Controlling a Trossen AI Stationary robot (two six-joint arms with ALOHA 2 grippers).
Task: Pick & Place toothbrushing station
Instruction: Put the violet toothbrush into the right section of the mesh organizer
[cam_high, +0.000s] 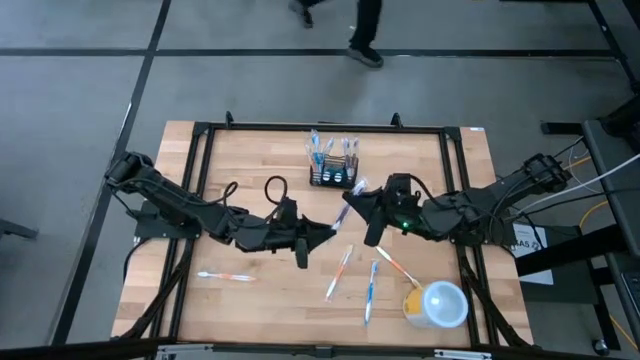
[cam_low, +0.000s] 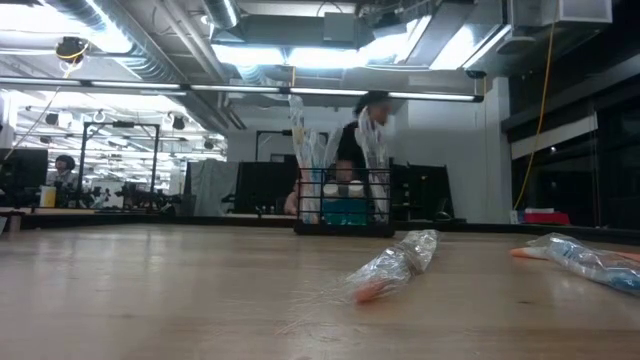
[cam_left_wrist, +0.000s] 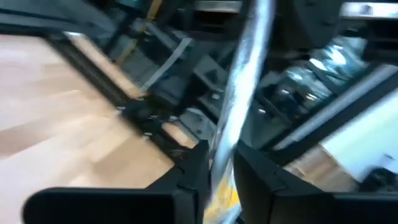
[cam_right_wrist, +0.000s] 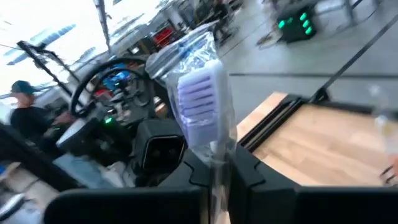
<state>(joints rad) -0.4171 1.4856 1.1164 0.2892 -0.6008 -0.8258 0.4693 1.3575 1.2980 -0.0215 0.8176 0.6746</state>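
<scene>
The black mesh holder (cam_high: 333, 175) stands at the table's far middle with several wrapped toothbrushes upright in it; it also shows in the low view (cam_low: 340, 205). My left gripper (cam_high: 325, 233) is near the table's middle, shut on a wrapped toothbrush (cam_left_wrist: 239, 93). My right gripper (cam_high: 357, 197) is just near-right of the holder, shut on the same wrapped toothbrush (cam_right_wrist: 199, 93), whose bristle head stands out beyond the fingers. Neither gripper shows in the low view. My left gripper pinches the slim wrapped toothbrush's shaft (cam_left_wrist: 219, 163) between its two fingers. The long rest of the brush sticks out past the fingertips toward the far right (cam_high: 343, 218). It is clear of the table. My right gripper pinches the wrapped toothbrush's handle just below its head (cam_right_wrist: 217, 152) between its two fingers. The bristle head in its clear wrapper stands out beyond the fingertips. The brush is clear of the table.
Loose wrapped toothbrushes lie on the near half of the table: one at the left (cam_high: 225, 275), two near the middle (cam_high: 338, 272) (cam_high: 370, 290), an orange one (cam_high: 397, 267). A yellow cup with a pale lid (cam_high: 437, 303) stands near right. A person walks beyond the far edge (cam_high: 365, 40).
</scene>
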